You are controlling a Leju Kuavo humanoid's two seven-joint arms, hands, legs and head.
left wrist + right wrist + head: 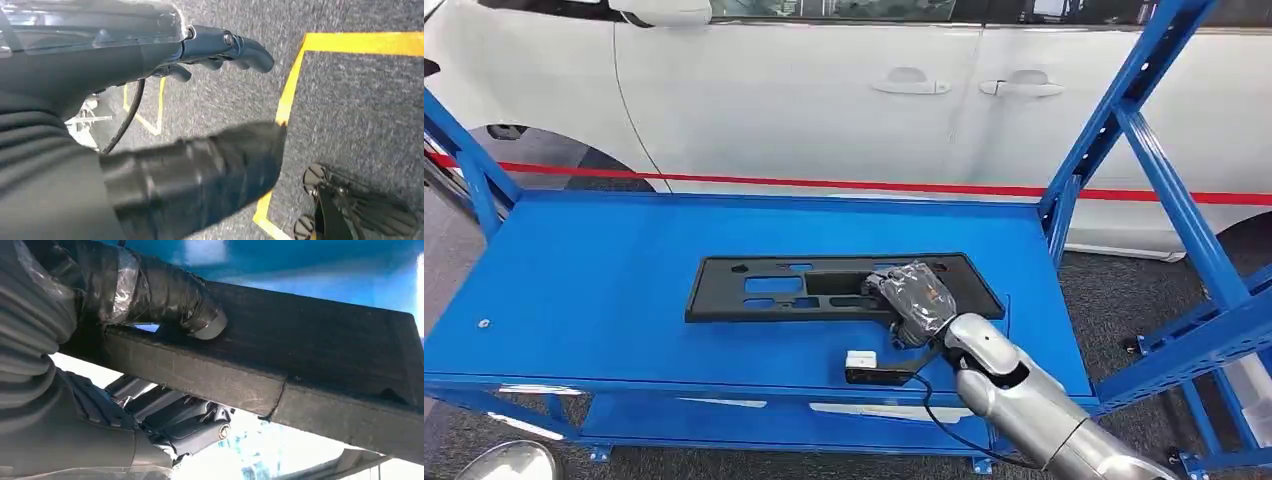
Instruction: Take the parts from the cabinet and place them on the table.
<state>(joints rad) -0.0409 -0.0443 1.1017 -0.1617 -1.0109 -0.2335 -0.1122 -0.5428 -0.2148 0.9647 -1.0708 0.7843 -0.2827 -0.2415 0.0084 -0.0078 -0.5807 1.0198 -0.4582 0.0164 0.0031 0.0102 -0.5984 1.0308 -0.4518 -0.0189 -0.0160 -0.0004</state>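
**My right hand grips the black part on the blue shelf**

The black part (pixel 839 288) is a long, flat plastic panel with cut-out slots, lying lengthwise on the top shelf of the blue cabinet (pixel 604 290), near the middle and closer to the front right. My right hand (pixel 912 300) is on its right portion. In the right wrist view the part (pixel 320 370) runs across as a thick dark slab: my thumb, wrapped in crinkled clear film, presses on one face, and my darker fingers (pixel 185 422) curl under the other face, so I am clasping the part's edge between them. My silver forearm comes in from the lower right of the head view.

Just in front of the part, near the shelf's front edge, is my right wrist camera, fixed to my arm on a black bracket, with a black cable trailing from it toward my arm.

My left hand (pixel 215 55) hangs over grey carpet marked with yellow tape lines (pixel 292 90). Its dark fingers are stretched out, slightly bent, apart from the thumb below them, and nothing sits between them.

Behind the cabinet stands a white car (pixel 824 90), with a red stripe running along its lower body
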